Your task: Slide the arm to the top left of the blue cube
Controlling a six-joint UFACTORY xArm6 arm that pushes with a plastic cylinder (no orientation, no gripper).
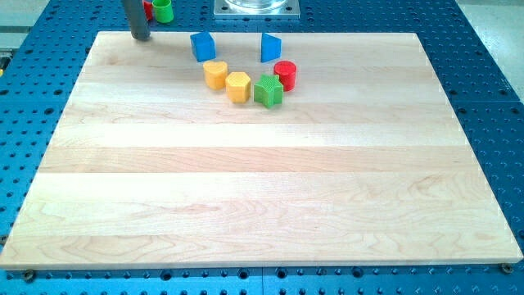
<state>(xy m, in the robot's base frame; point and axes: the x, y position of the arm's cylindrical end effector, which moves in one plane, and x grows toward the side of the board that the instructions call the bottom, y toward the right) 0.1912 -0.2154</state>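
Tip (pixel 141 37) up-left of blue cube (pixel 202 46).
My tool was a bare rod with nothing to spread or pinch; it stood at the worktop's (pixel 246 188) top-left edge, the cube well apart toward the view's lower right.

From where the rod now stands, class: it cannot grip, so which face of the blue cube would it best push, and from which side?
My tip stands to the upper left of the blue cube, apart from it. I would probably push the cube's flat left face, coming from the view's left. The yellow blocks lie just below it.
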